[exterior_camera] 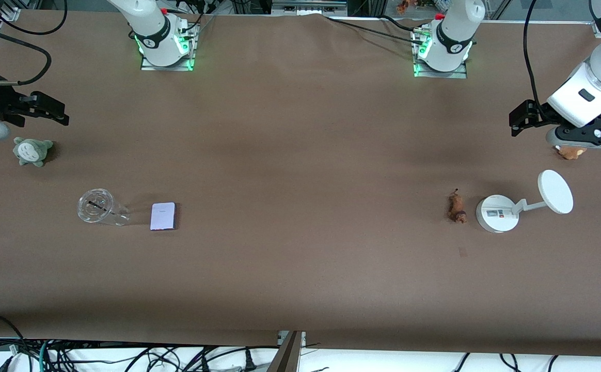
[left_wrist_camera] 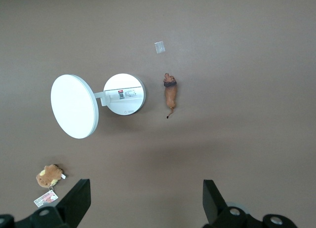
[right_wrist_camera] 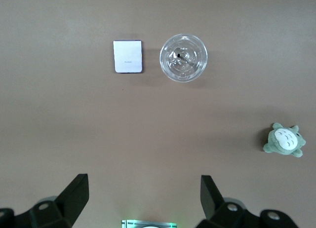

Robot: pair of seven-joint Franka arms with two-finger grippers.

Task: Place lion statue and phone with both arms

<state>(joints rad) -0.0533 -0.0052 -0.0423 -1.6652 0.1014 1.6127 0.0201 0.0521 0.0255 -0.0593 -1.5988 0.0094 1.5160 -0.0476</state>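
Both arms wait at the table's ends, nothing held.

Left gripper (exterior_camera: 518, 120): raised above the table at the left arm's end, just beside a brown plush (exterior_camera: 570, 152) whose tag shows in the left wrist view. Its fingers (left_wrist_camera: 79, 201) stand wide apart and empty.

Right gripper (exterior_camera: 52, 109): raised above the table at the right arm's end, near a grey-green plush (exterior_camera: 32, 151). Its fingers (right_wrist_camera: 76, 193) are likewise spread wide, gripping nothing.

Lion statue (exterior_camera: 456, 206): lying on the table toward the left arm's end, just beside the round base of a white stand (exterior_camera: 496, 213) with a disc, not touching it.

Phone (exterior_camera: 163, 216): lying flat on the table toward the right arm's end, just beside a clear plastic cup (exterior_camera: 98, 206), apart from it.

The 2 task items lie well apart, each nearer to the front camera than the plush at its end.
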